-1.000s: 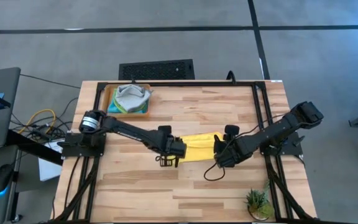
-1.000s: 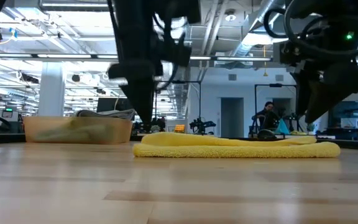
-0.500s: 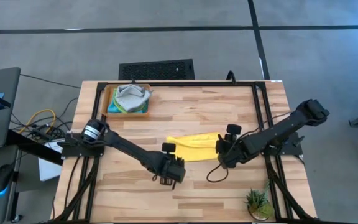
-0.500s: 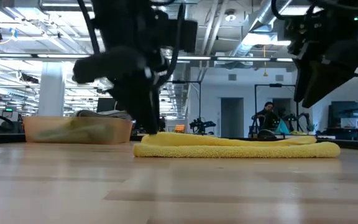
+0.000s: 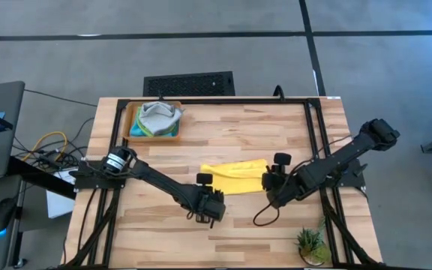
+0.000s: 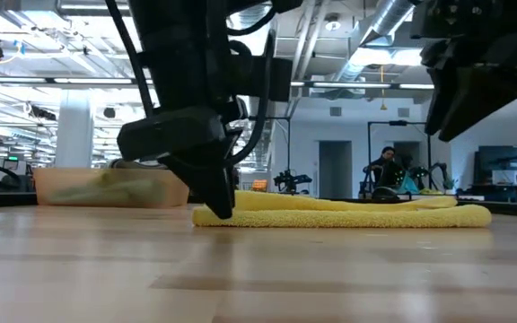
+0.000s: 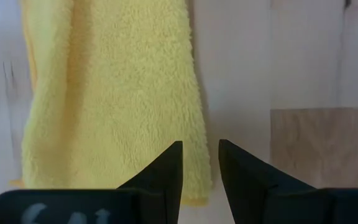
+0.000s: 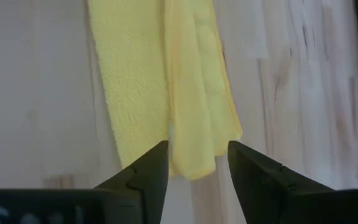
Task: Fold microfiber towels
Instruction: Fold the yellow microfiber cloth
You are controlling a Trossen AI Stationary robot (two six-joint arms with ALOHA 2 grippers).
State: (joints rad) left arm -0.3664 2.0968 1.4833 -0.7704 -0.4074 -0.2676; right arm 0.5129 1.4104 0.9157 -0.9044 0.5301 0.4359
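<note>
— Between the left gripper (image 7: 200, 163) fingers: anything?
— Nothing. Parted by a narrow gap, bare wood showing through it. In the left wrist view, yellow towel (image 7: 114, 93) filling the upper left of the frame, its near corner just beside one dark fingertip (image 7: 174, 152); touching or not, cannot tell.
— And from above?
— Left gripper (image 5: 207, 207) at lower centre of the high view, just below the left end of the yellow towel (image 5: 235, 177).
— From table height?
— Left gripper (image 6: 212, 193) tip down close to the wood, right at the left end of the yellow towel (image 6: 344, 213), which lies flat and folded across the middle of the frame.
— Right gripper (image 8: 197, 160)?
— Fingers well apart, clamped on nothing. In the right wrist view, yellow towel (image 8: 166, 81) running down from the top centre, its folded end reaching into the gap between the tips.
— Its place overhead?
— Right gripper (image 5: 276, 191) right of centre, just below the towel's right end. In the low view, right gripper (image 6: 465, 94) in the upper right, lifted clear above the towel.
— Farther out?
— In the upper left of the table (image 5: 276, 135), an orange bin (image 5: 154, 121) holding bundled grey and green cloths (image 5: 158, 116). In the lower right corner, a small potted plant (image 5: 311, 244). Beyond the table in the low view, a seated person (image 6: 386, 170) far back.
</note>
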